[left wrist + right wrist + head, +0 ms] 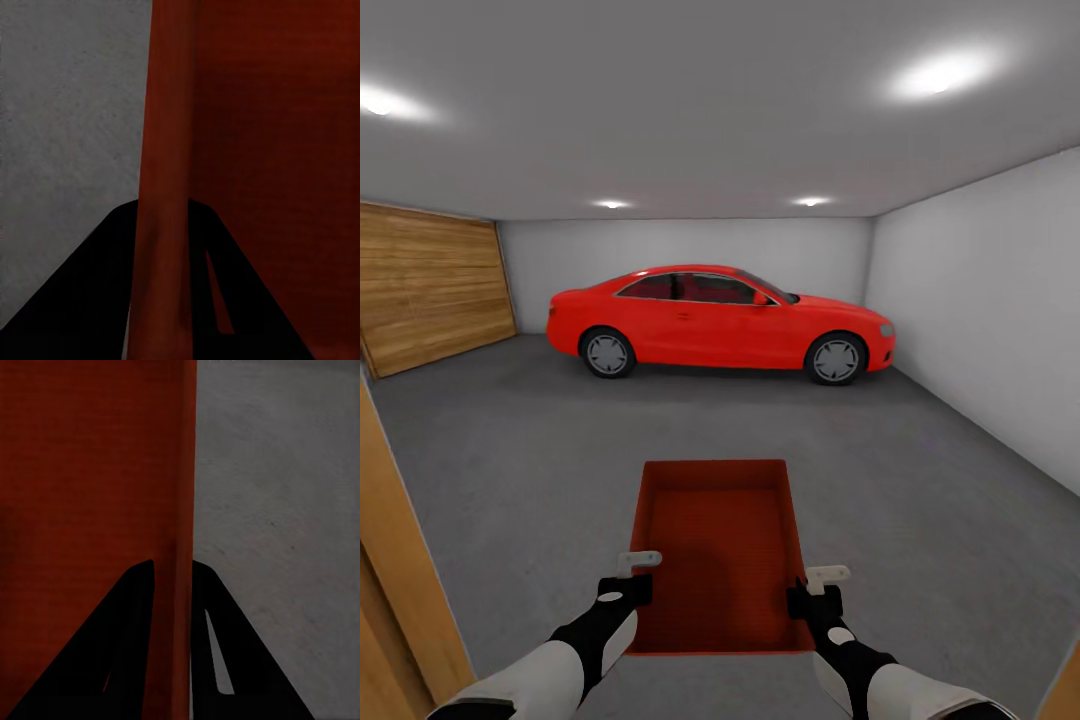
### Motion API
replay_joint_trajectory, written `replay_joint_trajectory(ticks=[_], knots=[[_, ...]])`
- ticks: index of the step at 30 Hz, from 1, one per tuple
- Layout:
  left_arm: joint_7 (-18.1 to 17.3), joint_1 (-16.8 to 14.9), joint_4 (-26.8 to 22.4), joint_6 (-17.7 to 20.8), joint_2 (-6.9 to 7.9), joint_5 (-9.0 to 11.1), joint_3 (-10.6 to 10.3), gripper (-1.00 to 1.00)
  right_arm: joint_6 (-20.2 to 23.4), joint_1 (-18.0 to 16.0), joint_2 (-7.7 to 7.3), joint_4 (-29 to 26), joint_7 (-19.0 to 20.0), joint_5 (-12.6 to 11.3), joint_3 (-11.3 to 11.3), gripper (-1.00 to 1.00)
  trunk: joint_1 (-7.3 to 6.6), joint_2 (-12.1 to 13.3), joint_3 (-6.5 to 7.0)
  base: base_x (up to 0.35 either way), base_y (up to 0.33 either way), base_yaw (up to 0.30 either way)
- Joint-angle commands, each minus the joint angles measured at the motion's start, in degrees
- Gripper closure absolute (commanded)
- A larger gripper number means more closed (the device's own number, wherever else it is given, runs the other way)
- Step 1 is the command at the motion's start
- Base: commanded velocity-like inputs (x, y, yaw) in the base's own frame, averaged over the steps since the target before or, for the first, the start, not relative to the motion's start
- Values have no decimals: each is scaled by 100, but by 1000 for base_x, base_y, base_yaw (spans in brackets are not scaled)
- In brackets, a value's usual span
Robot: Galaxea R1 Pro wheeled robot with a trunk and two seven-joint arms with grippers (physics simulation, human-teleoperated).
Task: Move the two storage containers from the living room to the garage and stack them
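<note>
An orange-red storage container (715, 540) hangs level above the dark grey garage floor (510, 450), in front of me. My left gripper (632, 590) is shut on its left side wall near the close end. My right gripper (805, 598) is shut on the right side wall opposite. In the left wrist view the black fingers (90, 300) straddle the thin red wall of the container (262, 150). The right wrist view shows the same: fingers (240, 660) on either side of the container wall (90, 472), with the concrete floor (277, 510) beyond.
A red car (720, 320) is parked across the far end of the garage. A wooden slatted door (430, 290) fills the left wall, and a wooden door frame (400, 560) stands close at my left. A white wall (990, 310) runs along the right. Open concrete lies ahead.
</note>
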Motion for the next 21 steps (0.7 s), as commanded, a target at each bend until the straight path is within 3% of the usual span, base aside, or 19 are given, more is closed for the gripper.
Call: replay_joint_trajectory(ticks=[1,21], knots=[[81,-9,-130,-4,267,83,359,100,-11,-1,1,5,1,-23,-148,100,2,-8,-10,45,32,0],[81,-9,-130,-4,267,82,359,100,1,0,1,5,1,-30,-148,100,2,-8,-10,5,4,0]])
